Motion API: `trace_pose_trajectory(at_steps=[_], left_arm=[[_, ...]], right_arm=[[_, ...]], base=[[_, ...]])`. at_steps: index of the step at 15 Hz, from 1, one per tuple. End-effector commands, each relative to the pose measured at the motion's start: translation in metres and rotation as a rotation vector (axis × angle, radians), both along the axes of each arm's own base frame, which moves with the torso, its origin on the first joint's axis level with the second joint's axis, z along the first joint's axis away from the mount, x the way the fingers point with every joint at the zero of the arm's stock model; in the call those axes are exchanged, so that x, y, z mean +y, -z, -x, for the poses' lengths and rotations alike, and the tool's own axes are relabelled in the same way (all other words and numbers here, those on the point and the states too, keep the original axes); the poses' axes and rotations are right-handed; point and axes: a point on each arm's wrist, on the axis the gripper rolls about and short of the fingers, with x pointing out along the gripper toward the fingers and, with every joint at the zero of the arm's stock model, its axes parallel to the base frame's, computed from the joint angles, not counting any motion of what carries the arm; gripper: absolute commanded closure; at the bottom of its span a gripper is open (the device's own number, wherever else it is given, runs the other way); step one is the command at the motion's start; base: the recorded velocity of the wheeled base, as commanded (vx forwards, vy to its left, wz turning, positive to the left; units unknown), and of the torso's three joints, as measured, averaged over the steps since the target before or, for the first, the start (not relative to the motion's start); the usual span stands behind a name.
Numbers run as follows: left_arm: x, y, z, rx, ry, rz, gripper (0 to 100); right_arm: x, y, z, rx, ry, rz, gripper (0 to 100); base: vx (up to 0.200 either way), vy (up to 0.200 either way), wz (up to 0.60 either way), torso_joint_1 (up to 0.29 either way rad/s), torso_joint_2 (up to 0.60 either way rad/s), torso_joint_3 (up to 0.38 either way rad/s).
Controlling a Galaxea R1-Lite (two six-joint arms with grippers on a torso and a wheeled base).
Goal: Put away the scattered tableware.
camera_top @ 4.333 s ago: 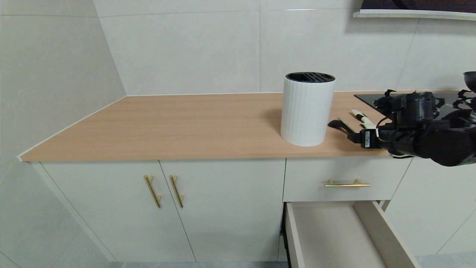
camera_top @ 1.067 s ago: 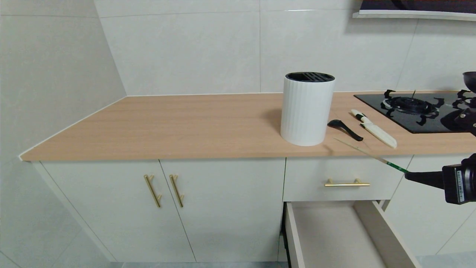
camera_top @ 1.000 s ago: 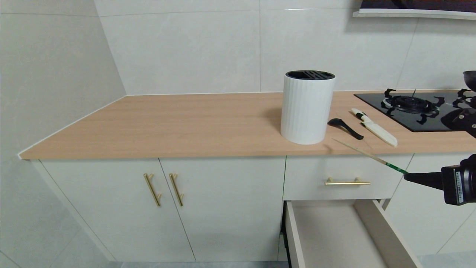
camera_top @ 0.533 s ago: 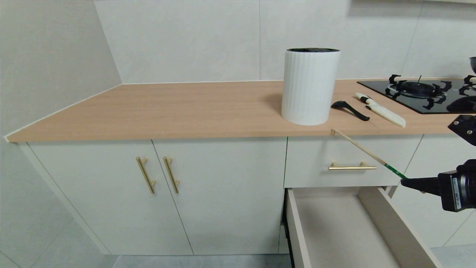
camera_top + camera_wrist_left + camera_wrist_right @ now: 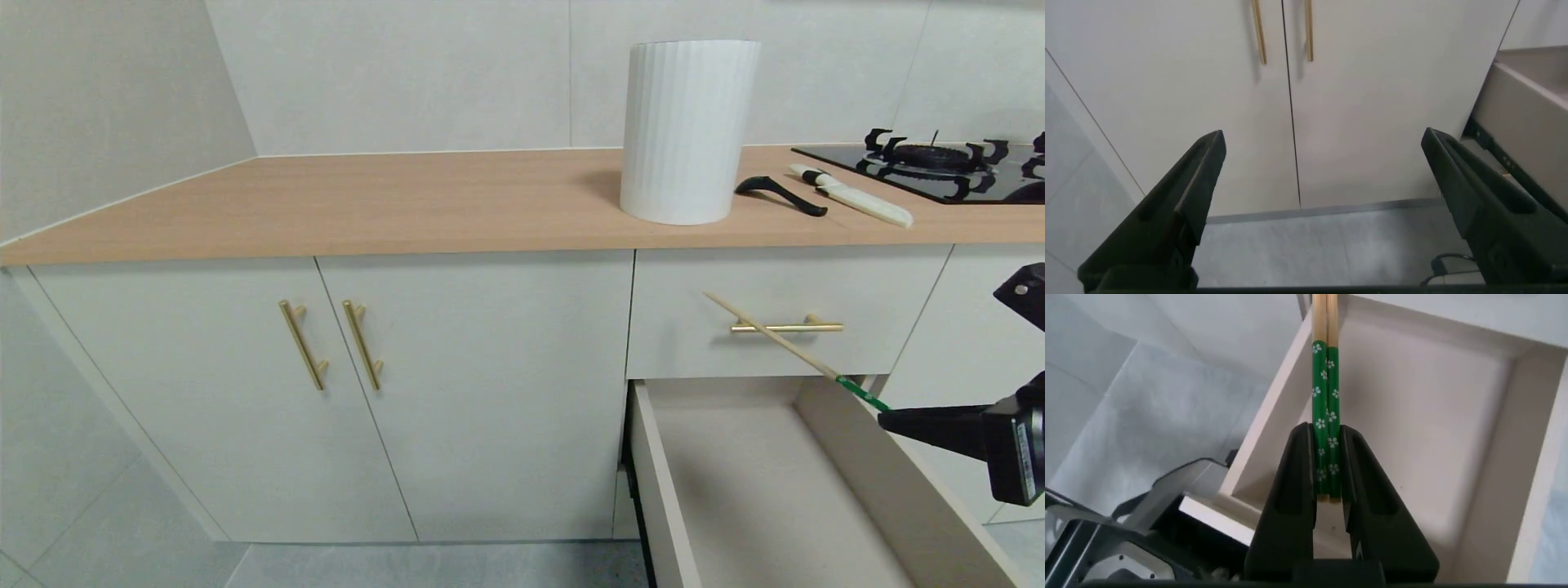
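Observation:
My right gripper [image 5: 885, 416] is shut on a pair of wooden chopsticks [image 5: 775, 343] by their green flowered ends [image 5: 1325, 376]. It holds them slanted in the air above the right wall of the open lower drawer [image 5: 849, 457], tips towards the upper drawer front. In the right wrist view the right gripper [image 5: 1327, 469] hangs over the drawer's bare inside [image 5: 1437, 433]. A black spoon [image 5: 780, 193] and a white-bladed knife [image 5: 853, 206] lie on the wooden counter [image 5: 408, 204], right of the white ribbed holder [image 5: 690, 131]. My left gripper [image 5: 1327, 212] is open, low before the cabinet doors.
A black gas hob [image 5: 939, 159] sits at the counter's far right. The shut upper drawer has a gold handle [image 5: 785, 327]. Two cabinet doors with gold handles [image 5: 331, 343] stand to the left. Grey floor tiles [image 5: 1315, 253] lie below.
The head camera has dropped, so the counter sits higher in the picture. My right gripper took the chopsticks off the counter and has carried them across towards the open drawer.

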Motion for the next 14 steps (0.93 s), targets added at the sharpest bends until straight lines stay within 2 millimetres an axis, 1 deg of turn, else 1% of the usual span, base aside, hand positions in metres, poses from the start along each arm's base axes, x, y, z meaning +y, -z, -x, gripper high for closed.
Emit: trace_pose_trajectory(at_steps=[1, 4, 7, 8, 9, 10, 12, 13, 14], left_arm=[[0.000, 0.000, 0.000, 0.001, 0.000, 0.000, 0], [0.000, 0.000, 0.000, 0.001, 0.000, 0.000, 0], [0.000, 0.000, 0.000, 0.001, 0.000, -0.001, 0], [0.000, 0.000, 0.000, 0.001, 0.000, 0.000, 0], [0.000, 0.000, 0.000, 0.001, 0.000, 0.000, 0], [0.000, 0.000, 0.000, 0.001, 0.000, 0.000, 0], [0.000, 0.000, 0.000, 0.001, 0.000, 0.000, 0], [0.000, 0.000, 0.000, 0.001, 0.000, 0.000, 0], [0.000, 0.000, 0.000, 0.001, 0.000, 0.000, 0]], right_arm=[[0.003, 0.003, 0.000, 0.017, -0.022, 0.001, 100], [0.008, 0.019, -0.016, 0.102, -0.023, 0.026, 100], [0.015, 0.042, -0.036, 0.217, -0.024, 0.064, 100], [0.019, 0.053, -0.045, 0.266, -0.023, 0.082, 100], [0.020, 0.059, -0.050, 0.291, -0.021, 0.093, 100], [0.023, 0.073, -0.060, 0.351, -0.020, 0.113, 100], [0.028, 0.085, -0.073, 0.405, -0.014, 0.124, 100], [0.029, 0.087, -0.076, 0.411, -0.012, 0.126, 100], [0.032, 0.096, -0.087, 0.459, 0.014, 0.117, 100]], base=[[0.000, 0.000, 0.00, -0.022, 0.10, 0.036], [0.000, 0.000, 0.00, -0.006, 0.02, 0.014], [0.000, 0.000, 0.00, 0.000, 0.00, 0.000], [0.000, 0.000, 0.00, 0.000, 0.00, 0.000], [0.000, 0.000, 0.00, 0.000, 0.00, 0.000], [0.000, 0.000, 0.00, 0.000, 0.00, 0.000], [0.000, 0.000, 0.00, 0.000, 0.00, 0.000], [0.000, 0.000, 0.00, 0.000, 0.00, 0.000], [0.000, 0.000, 0.00, 0.000, 0.00, 0.000]])
